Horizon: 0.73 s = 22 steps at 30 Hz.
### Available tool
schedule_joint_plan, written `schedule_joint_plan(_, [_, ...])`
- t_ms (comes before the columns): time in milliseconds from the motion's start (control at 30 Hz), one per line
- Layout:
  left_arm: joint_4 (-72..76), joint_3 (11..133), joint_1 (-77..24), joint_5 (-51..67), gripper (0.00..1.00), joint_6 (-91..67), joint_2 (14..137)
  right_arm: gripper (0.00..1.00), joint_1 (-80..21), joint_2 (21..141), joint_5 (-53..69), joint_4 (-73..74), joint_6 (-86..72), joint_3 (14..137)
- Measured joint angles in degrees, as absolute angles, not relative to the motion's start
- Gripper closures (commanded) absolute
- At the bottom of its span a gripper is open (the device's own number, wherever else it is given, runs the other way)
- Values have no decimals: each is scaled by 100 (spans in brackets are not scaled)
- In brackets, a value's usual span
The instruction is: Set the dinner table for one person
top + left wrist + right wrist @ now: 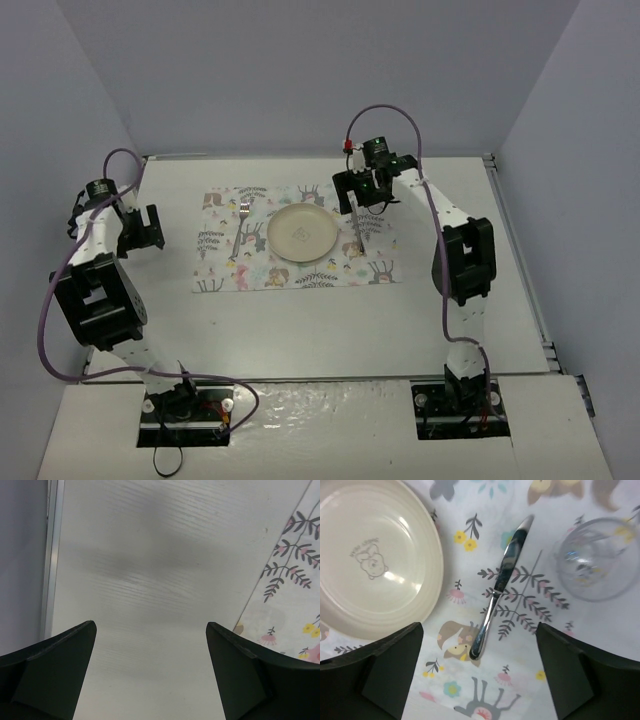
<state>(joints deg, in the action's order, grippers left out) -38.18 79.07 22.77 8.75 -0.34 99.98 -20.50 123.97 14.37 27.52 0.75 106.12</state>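
Observation:
The dinner table (300,320) carries a printed cloth mat (215,270). On the mat lie a cream plate (301,232), a fork (240,226) to its left and a knife (358,236) to its right. My right gripper (362,190) hovers open above the knife. In the right wrist view the knife (501,582) lies flat between the plate (375,565) and a clear glass (600,557), and the right gripper (477,627) touches none of them. My left gripper (145,230) stands open over bare tabletop left of the mat, with nothing in the left gripper (150,625).
The mat's left edge (295,595) shows at the right of the left wrist view. The table's metal edging (50,555) and a grey wall run along that view's left side. Grey walls enclose the table on three sides.

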Motion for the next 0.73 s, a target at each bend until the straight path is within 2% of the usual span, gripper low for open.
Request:
schedule_joint_plan(133, [-3779,7902,2229,1112,10,82,9575,0,-2166,11413,803,2755,483,10757])
schedule_joint_plan(300, [-3518,7859,2209,1340,10,120,8426,0,-2185,9971,-440,2417,928,10669])
schedule_joint_plan(400, [-3158,7625,2206,1435,10,98,7661,0,-2043,9242,-891,2126,1094,10082])
schedule_joint_plan(533, [-2658,7047,2206,1478,10,-43,6792,0,-1858,8419,-1254,1635,1229,8699])
schedule_joint_plan(733, [-2289,6329,2177,1424,10,-64,6328,1,-1653,7578,-1557,967,1440,7073])
